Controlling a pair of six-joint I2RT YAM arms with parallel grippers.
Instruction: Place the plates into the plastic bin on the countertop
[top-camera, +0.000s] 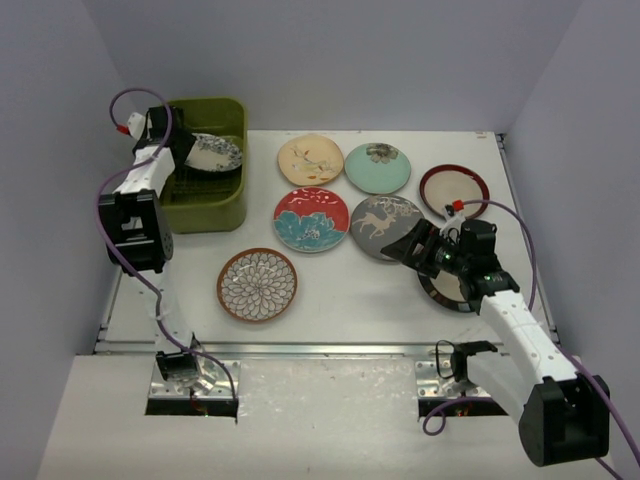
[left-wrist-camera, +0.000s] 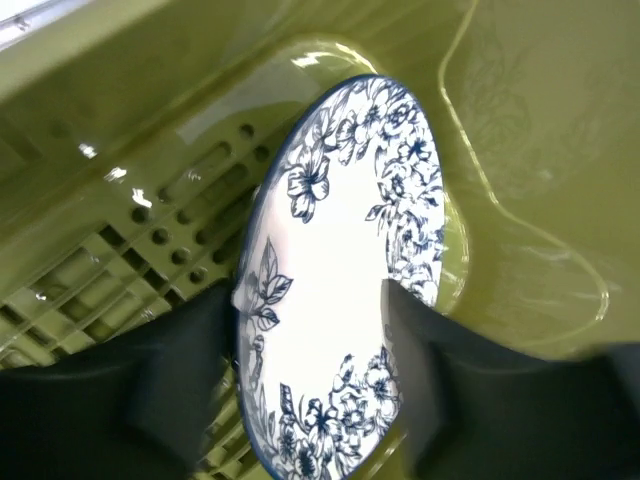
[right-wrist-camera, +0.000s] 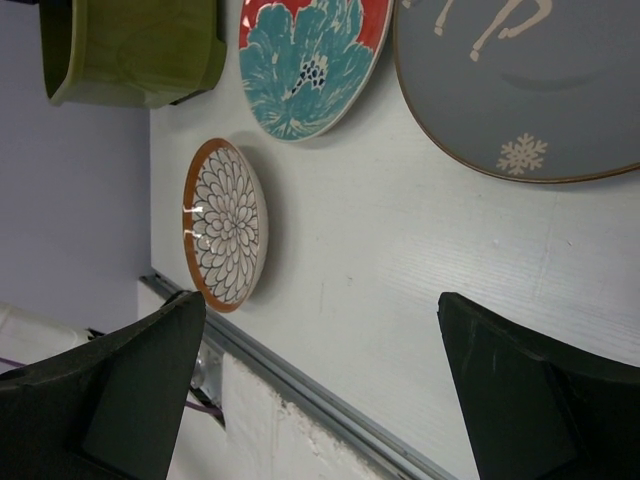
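Olive-green rectangular plastic bin (top-camera: 215, 215) sits far-left on the white table (top-camera: 350, 295); inside it my left end effector (left-wrist-camera: 312, 300) releases a blue-floral white round plate (left-wrist-camera: 340, 260), while my right end effector (right-wrist-camera: 320, 305) gapes empty

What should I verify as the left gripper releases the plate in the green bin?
1. Blue-and-white floral ceramic plate inside the olive-green plastic bin: ok.
2. Left gripper opening around the plate's rim: ok.
3. Plate resting on the bin's slotted base: cannot tell.
4. Right gripper open, empty, above the white table: ok.
5. Right gripper apart from the bin: ok.
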